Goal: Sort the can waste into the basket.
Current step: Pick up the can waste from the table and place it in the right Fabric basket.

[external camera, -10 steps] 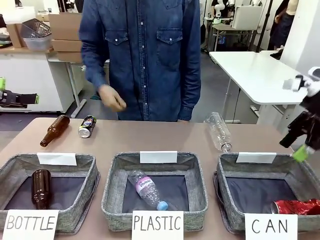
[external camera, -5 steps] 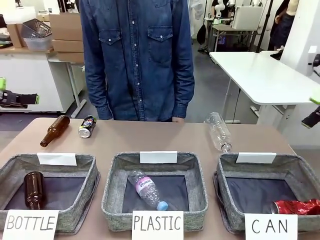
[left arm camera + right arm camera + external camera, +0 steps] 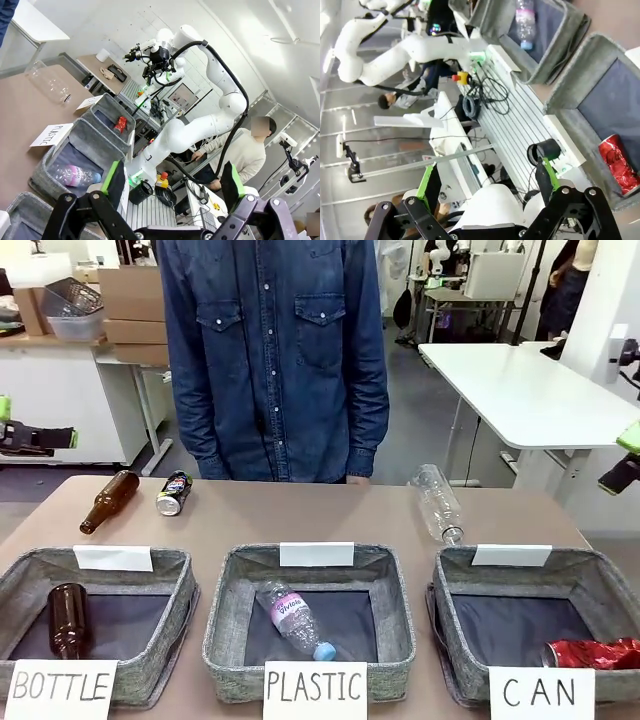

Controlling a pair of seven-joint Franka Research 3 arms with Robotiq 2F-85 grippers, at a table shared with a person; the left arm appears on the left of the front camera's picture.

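Observation:
A red crushed can [image 3: 595, 653] lies in the front right corner of the CAN basket [image 3: 440, 612]; it also shows as the red can [image 3: 620, 165] and the red can [image 3: 120, 123]. A dark can [image 3: 174, 493] with silver ends lies on its side on the far left of the table. My right gripper [image 3: 625, 457] hangs open and empty at the right edge, above and to the right of the CAN basket [image 3: 570, 95]; its own view shows the right gripper [image 3: 485, 182] with green pads spread. My left gripper [image 3: 172, 185] is open and empty, and appears as the left gripper [image 3: 45, 437] at the left edge.
A brown bottle [image 3: 110, 501] lies beside the dark can. A clear bottle [image 3: 437, 503] lies behind the CAN basket. The PLASTIC basket [image 3: 222, 625] holds a clear bottle, and the BOTTLE basket [image 3: 180, 585] holds a brown one. A person [image 3: 275, 360] stands at the far edge, arms down.
My right gripper has risen and drawn back to the right, away from above the CAN basket. The person's hand has dropped to their side. The brown bottle in the BOTTLE basket shifted slightly.

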